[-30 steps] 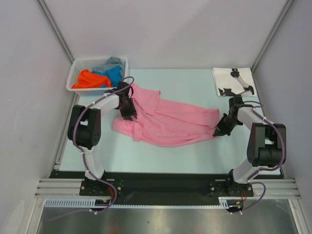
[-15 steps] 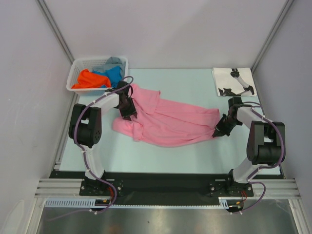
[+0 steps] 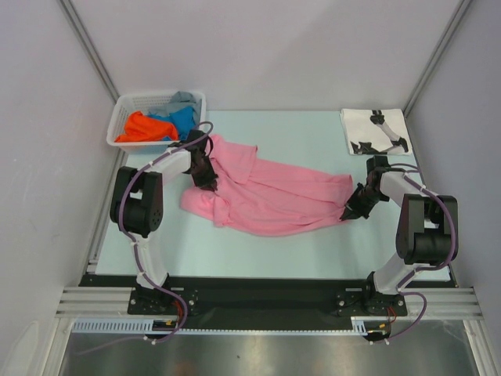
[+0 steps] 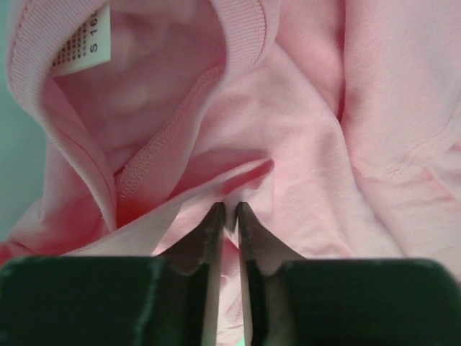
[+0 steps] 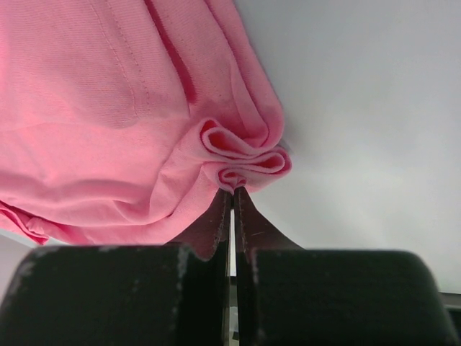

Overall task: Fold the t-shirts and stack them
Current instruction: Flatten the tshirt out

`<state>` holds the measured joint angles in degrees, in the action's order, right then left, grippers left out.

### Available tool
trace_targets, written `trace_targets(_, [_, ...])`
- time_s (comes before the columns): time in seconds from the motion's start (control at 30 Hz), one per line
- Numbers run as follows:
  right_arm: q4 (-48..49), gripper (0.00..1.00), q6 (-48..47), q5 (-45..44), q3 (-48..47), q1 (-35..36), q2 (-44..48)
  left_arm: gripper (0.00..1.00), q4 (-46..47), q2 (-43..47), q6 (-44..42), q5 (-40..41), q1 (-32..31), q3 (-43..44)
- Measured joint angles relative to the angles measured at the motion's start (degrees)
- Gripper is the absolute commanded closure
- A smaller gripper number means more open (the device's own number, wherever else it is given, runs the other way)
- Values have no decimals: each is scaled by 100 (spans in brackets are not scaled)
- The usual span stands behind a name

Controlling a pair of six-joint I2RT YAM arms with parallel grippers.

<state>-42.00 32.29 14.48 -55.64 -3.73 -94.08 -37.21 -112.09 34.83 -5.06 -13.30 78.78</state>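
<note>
One plain pink cloth t-shirt (image 3: 274, 200) stretched left-right, collar (image 4: 245, 29) leftward, left hand (image 4: 230, 210) pinching a fold beside collar, right hand (image 5: 231, 191) clamping opposite end, each reaching inward

The left arm (image 3: 141, 205) stands up from its base at the near edge of the bench (image 3: 297, 141). Its elbow is bent high by the left edge and its forearm reaches inward over the shirt. The left gripper (image 4: 229, 210) points down, its fingers (image 4: 210, 231) almost together on a raised ridge of the pink t-shirt (image 4: 302, 144). The right arm (image 3: 423, 227) is folded in the same way by the right edge, forearm angled inward. The right gripper (image 5: 232, 191) has its fingers pressed tight, pinching a bunched fold of the same shirt.
</note>
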Motion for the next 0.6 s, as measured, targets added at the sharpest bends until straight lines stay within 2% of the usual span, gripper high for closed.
trace_targets(0.03, [0, 100, 0, 0, 0, 0, 0, 89, 2, 0, 15, 0, 0, 0])
trace_targets(0.07, [-7, 100, 0, -2, -2, 0, 0, 100, 2, 0, 17, 0, 0, 4])
trace_targets(0.33, [-304, 100, 28, -136, -446, 0, -24, 100, -337, 476, 15, 116, 4, 212])
trace_targets(0.47, [-490, 100, 234, -317, -1349, 0, -219, 100, -433, 800, -39, 181, 4, 1180])
trace_targets(0.6, [-566, 100, 498, -459, -2837, -76, -645, 100, -310, 741, -295, 164, 15, 2848])
